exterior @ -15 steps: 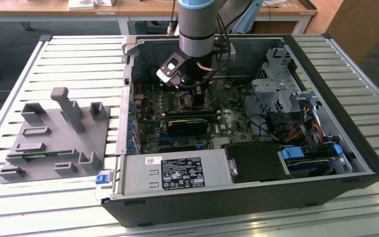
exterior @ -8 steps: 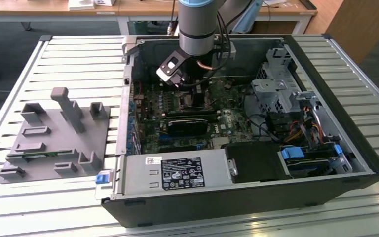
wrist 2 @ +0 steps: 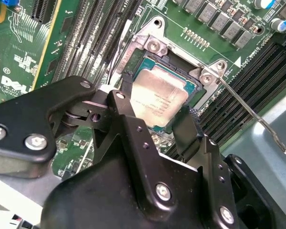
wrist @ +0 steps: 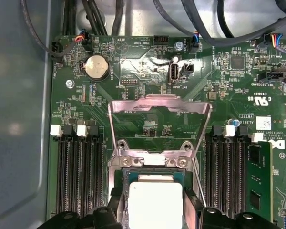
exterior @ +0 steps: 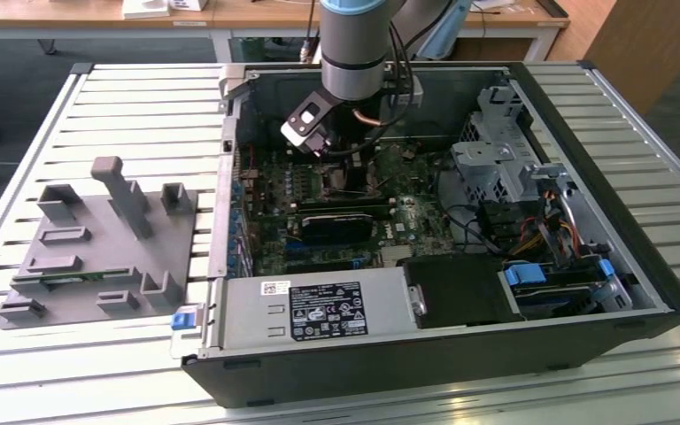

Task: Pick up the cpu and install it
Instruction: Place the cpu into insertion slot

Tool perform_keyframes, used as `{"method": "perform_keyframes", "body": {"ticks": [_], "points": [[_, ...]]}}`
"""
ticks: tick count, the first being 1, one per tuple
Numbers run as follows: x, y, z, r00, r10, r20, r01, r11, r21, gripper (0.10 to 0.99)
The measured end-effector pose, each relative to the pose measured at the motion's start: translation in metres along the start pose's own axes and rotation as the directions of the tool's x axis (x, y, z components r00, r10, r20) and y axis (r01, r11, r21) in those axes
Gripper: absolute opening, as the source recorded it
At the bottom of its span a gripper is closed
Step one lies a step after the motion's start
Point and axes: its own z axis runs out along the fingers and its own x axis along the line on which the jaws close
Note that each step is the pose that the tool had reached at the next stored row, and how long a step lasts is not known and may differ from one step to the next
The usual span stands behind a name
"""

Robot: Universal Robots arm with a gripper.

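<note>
Pincer, exterior view: the pincer (exterior: pixel 334 168) is down inside the open computer case (exterior: pixel 623 266) on the slatted bench (exterior: pixel 139 97), in the upper middle of the frame.
Cpu, second wrist view: the cpu (wrist 2: pixel 157 95) lies flat in the motherboard socket (wrist 2: pixel 148 43).
Grip, second wrist view: wide open, with the fingers (wrist 2: pixel 125 90) on two opposite sides of the cpu.
Load plate, first wrist view: the load plate (wrist: pixel 159 102) is raised open beyond the cpu.

Print is mostly too fine to make out. In the exterior view, a black-and-white rating label (exterior: pixel 326 312) sits on the grey power supply cover (exterior: pixel 245 323), with a small barcode sticker (exterior: pixel 275 286) at its top corner. In the first wrist view, the green motherboard (wrist: pixel 148 119) has white silkscreen designators all over, a white board sticker (wrist: pixel 263 122) and big white logo letters (wrist: pixel 279 150) at one edge. In the second wrist view, there are faint dark marking lines on the cpu (wrist 2: pixel 158 95) lid.
</note>
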Motion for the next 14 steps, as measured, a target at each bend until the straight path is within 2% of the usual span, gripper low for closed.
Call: {"method": "perform_keyframes", "body": {"ticks": [5,9,14], "points": [[0.0009,0.0000,0.0006,1.0000,0.000,-0.0009,0.000,1.0000,0.000,0.612],[0.0009,0.0000,-0.0002,1.0000,0.000,0.0021,0.000,1.0000,0.000,0.612],[0.0010,0.0003,-0.0075,1.0000,0.000,0.0025,0.000,1.0000,0.000,0.612]]}}
